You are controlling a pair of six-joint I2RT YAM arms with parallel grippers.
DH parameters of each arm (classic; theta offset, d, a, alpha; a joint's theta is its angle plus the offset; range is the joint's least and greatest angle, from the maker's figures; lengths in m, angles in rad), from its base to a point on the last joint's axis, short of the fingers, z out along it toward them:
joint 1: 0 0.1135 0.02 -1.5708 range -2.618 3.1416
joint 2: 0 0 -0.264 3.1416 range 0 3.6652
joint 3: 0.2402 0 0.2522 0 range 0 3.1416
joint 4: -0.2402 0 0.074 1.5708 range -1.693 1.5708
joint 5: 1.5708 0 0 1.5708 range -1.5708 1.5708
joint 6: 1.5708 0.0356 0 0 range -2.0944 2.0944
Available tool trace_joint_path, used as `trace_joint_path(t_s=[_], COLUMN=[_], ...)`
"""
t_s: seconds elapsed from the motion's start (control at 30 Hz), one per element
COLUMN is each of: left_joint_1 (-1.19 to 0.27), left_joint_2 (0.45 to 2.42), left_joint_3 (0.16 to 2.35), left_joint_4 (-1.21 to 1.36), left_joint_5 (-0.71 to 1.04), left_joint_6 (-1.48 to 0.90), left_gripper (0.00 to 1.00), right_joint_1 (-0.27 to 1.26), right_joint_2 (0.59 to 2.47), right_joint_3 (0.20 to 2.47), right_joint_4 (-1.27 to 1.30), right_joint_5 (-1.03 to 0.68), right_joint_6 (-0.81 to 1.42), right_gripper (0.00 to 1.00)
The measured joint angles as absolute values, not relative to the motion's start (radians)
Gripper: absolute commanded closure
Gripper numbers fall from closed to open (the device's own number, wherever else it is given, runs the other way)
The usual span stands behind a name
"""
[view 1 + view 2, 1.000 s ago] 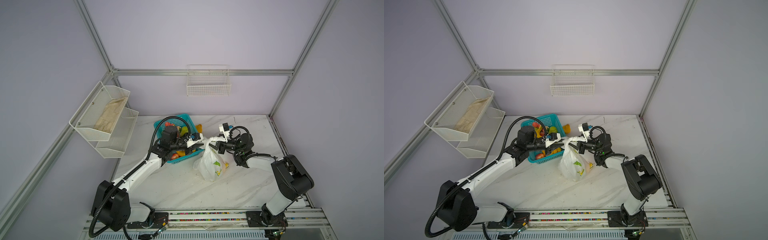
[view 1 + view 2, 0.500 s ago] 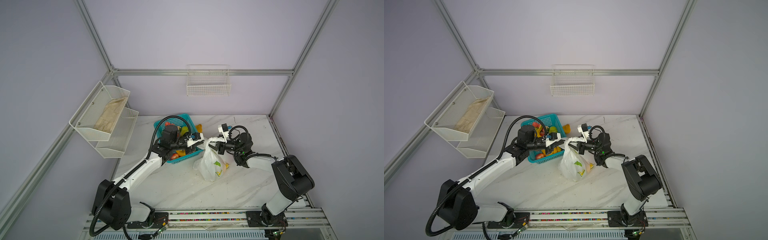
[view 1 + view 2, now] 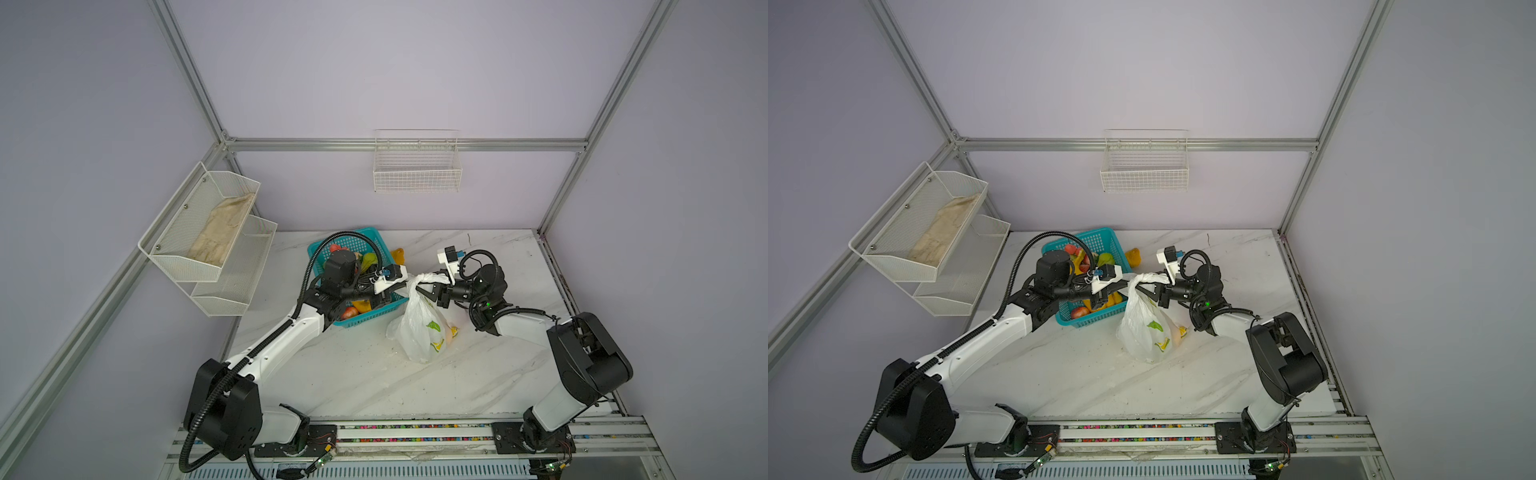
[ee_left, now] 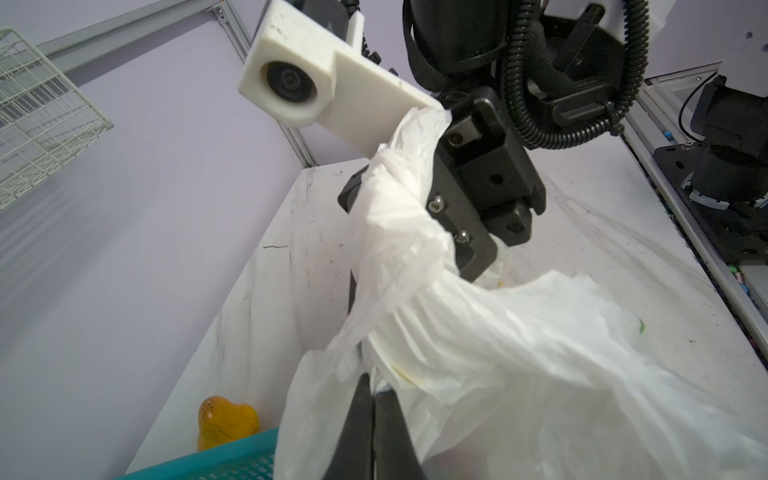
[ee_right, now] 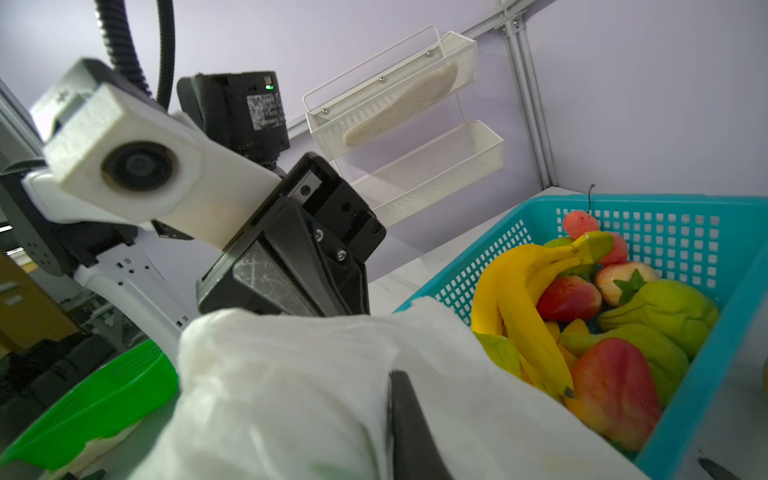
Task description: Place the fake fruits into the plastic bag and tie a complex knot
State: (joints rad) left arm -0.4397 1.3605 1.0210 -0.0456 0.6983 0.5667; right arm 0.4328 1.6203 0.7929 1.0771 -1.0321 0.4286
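Left claw [image 3: 403, 286] is pressed together on a fold of the plastic bag [image 3: 419, 328], just under its bunched handle strips [image 3: 422, 279]; the left wrist view shows both black fingers [image 4: 357, 432] meeting on the white film; its arm reaches low from the near left across the teal basket [image 3: 365, 318], forearm nearly level, wrist over the basket's right side; right claw [image 3: 435, 287] faces it from the opposite side, arm bent at the elbow and reaching inward, the handle strips draped over it; whether its fingers are spread or closed I cannot tell, since film hides all but one finger in the right wrist view; the bag hangs between the two claws, top lifted, belly resting on the marble table [image 3: 353, 374] just right of the basket; a yellow fruit [image 3: 453, 331] shows through its lower right side; most fake fruits [image 5: 536, 307] lie in the basket, bananas with red and green pieces; one orange-yellow fruit [image 3: 397, 254] lies on the table behind the basket's far right corner; on the left wall a white mesh rack [image 3: 174, 237] holds a beige cloth [image 3: 220, 232]; a wire basket [image 3: 417, 166] hangs on the back wall, well apart from both arms.
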Motion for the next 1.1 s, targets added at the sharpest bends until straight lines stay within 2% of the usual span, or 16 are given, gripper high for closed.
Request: trace_joint_path(t_s=[0.3, 0.43, 0.53, 0.87, 1.1], left_joint_1=[-0.439, -0.440, -0.443, -0.459, -0.461], left_joint_2=[1.360, 1.360, 1.360, 1.360, 1.360], left_joint_3=[1.021, 1.021, 1.021, 1.021, 1.021], left_joint_4=[-0.027, -0.011, -0.005, 0.006, 0.006], left_joint_5=[0.687, 0.686, 0.683, 0.671, 0.664], left_joint_6=[0.493, 0.468, 0.455, 0.445, 0.445], left_gripper=[1.00, 1.00, 1.00, 1.00, 1.00], right_joint_1=[0.358, 0.335, 0.326, 0.325, 0.325], right_joint_2=[1.442, 1.340, 1.275, 1.142, 1.111], right_joint_3=[0.727, 0.698, 0.693, 0.704, 0.719], right_joint_4=[0.885, 0.768, 0.686, 0.438, 0.421], right_joint_5=[-0.941, -0.890, -0.850, -0.794, -0.848], right_joint_6=[0.302, 0.234, 0.188, 0.075, 0.065], right_gripper=[0.57, 0.40, 0.34, 0.37, 0.39])
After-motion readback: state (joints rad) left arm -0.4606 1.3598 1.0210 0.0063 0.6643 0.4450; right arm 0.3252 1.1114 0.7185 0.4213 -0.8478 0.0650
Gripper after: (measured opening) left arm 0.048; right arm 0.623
